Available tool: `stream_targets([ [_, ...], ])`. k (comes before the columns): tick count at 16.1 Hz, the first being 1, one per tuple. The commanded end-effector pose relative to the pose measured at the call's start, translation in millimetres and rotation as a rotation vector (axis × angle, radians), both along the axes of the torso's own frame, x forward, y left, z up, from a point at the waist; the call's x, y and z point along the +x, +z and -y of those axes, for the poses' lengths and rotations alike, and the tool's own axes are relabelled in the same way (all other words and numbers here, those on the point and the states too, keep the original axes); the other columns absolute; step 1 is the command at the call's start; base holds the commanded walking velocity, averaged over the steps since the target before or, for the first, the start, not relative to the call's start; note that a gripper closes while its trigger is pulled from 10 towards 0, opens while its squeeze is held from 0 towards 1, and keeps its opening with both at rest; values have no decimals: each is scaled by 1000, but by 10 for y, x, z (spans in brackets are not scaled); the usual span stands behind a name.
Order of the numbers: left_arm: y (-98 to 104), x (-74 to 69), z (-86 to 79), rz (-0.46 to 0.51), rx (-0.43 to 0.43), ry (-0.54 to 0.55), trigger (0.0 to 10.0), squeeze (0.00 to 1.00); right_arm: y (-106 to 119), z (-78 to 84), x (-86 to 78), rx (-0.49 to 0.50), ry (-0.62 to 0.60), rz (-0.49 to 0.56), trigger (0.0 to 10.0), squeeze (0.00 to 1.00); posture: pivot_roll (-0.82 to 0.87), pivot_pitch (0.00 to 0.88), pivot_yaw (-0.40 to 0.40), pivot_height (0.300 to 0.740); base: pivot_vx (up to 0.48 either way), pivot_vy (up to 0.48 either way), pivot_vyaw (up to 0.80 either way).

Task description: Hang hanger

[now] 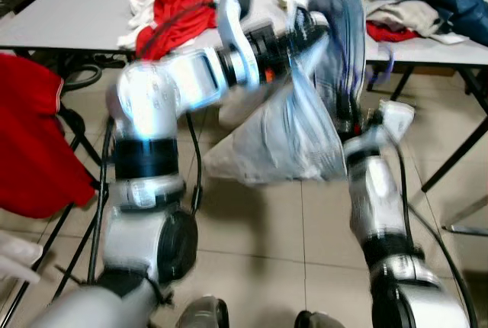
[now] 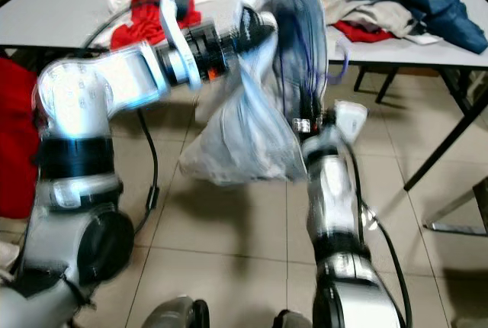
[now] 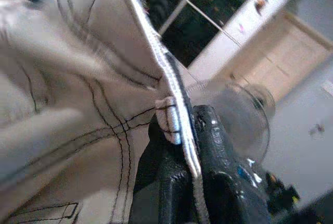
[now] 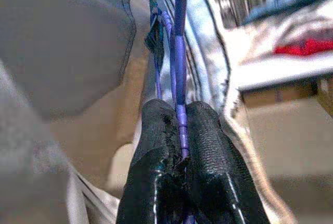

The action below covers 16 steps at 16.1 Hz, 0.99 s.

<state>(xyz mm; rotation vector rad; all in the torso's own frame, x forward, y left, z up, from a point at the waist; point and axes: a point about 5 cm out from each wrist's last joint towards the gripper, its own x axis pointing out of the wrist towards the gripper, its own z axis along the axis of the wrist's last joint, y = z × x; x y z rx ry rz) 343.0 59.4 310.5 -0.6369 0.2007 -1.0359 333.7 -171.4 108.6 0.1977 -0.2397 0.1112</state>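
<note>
A pale blue denim garment [image 1: 297, 130] hangs in front of me, between both arms and above the tiled floor. My left gripper [image 3: 183, 130] is shut on the garment's stitched edge [image 3: 169, 88], up near the table's front edge [image 1: 297, 23]. My right gripper [image 4: 179, 112] is shut on the thin stem of a purple hanger [image 4: 179, 52] that runs up inside the garment. In the eye views the right gripper [image 2: 309, 118] sits lower, at the garment's right side. A purple bit of the hanger [image 2: 347, 57] pokes out on the right. Both eye views are blurred.
A grey table [image 1: 76, 8] stands straight ahead, with a red and white clothes heap [image 1: 171, 11] and a blue and beige heap [image 1: 415, 0] on it. Red cloth [image 1: 30, 145] hangs at my left. Black table legs [image 1: 457, 152] and cables [image 1: 194, 160] cross the floor.
</note>
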Motion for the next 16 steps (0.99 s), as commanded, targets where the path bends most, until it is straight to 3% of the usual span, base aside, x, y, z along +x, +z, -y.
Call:
stream_targets([
  [1, 202, 27, -75, 46, -85, 28, 10000, 0, -104, 59, -60, -19, -20, -34, 10000, 0, 142, 47, 52, 740, 0, 0, 0],
  [3, 229, 157, -180, 42, -63, 128, 10000, 0, -265, 102, -177, -24, -2, -101, 10000, 0, 137, 39, 61, 740, 0, 0, 0],
  [5, 132, 330, -323, 20, 6, 271, 10000, 0, -331, 37, -313, -56, 129, -150, 10000, 0, 126, 33, 65, 740, 0, 0, 0],
  [8, -208, 580, -590, 21, 187, 487, 10000, 0, -235, 111, -676, -15, 255, -225, 10000, 0, 100, 30, 65, 740, 0, 0, 0],
  [9, -286, 611, -635, 14, 220, 515, 10000, 0, -220, 125, -746, -4, 278, -254, 10000, 0, 89, 33, 68, 740, 0, 0, 0],
  [10, -450, 666, -717, -4, 286, 568, 10000, 0, -164, 129, -899, -5, 351, -306, 10000, 0, 76, 37, 74, 740, 0, 0, 0],
  [11, -808, 699, -815, -51, 408, 619, 10000, 0, 35, 141, -1134, -42, 471, -353, 10000, 0, 57, 41, 84, 740, 0, 0, 0],
  [12, -873, 698, -828, -58, 431, 625, 10000, 0, 82, 141, -1166, -38, 485, -359, 10000, 0, 57, 41, 84, 740, 0, 0, 0],
  [14, -1419, 587, -870, -120, 641, 597, 10000, 0, 419, 294, -1094, -39, 376, -300, 10000, 0, 25, 42, 99, 740, 0, 0, 0],
  [15, -1656, 500, -857, -157, 716, 553, 10000, 0, 556, 359, -1044, -21, 330, -266, 10000, 0, 21, 42, 99, 740, 0, 0, 0],
  [16, -1754, 457, -845, -170, 745, 527, 10000, 0, 614, 385, -1024, -11, 314, -251, 10000, 0, 21, 42, 99, 740, 0, 0, 0],
])
